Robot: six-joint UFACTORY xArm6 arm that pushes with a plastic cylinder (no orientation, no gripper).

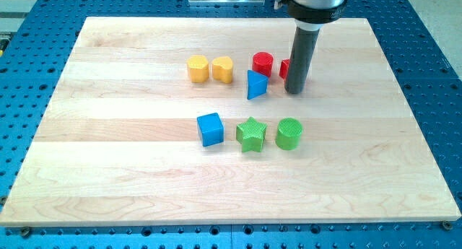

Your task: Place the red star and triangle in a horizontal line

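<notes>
you're looking at a wooden board [144, 191] sitting on a blue perforated table [433, 54]. my tip [294, 91] is resting on the board in the upper middle, right of centre. it's a plain rod, so nothing is spreading or pinching; whether it's pressing on a block, can't tell.

a red block [285, 68] is peeking out just behind the rod on the view's left side, mostly hidden, shape unclear, so you can't confirm it's the red star. it's appearing to touch the rod or sit right against it.

the blue triangle [256, 84] is lying just left of my tip, a small gap showing between them. it's sitting slightly lower in the view than the hidden red block.

a red cylinder [263, 63] is standing just above the triangle, close beside the hidden red block.

further left you're seeing two yellow blocks side by side: a yellow cylinder-like one [198, 68] and a yellow rounded one [222, 69], nearly touching.

below, a row is running left to right: blue cube [211, 129], green star [251, 134], green cylinder [289, 133], all well apart from my tip.
</notes>
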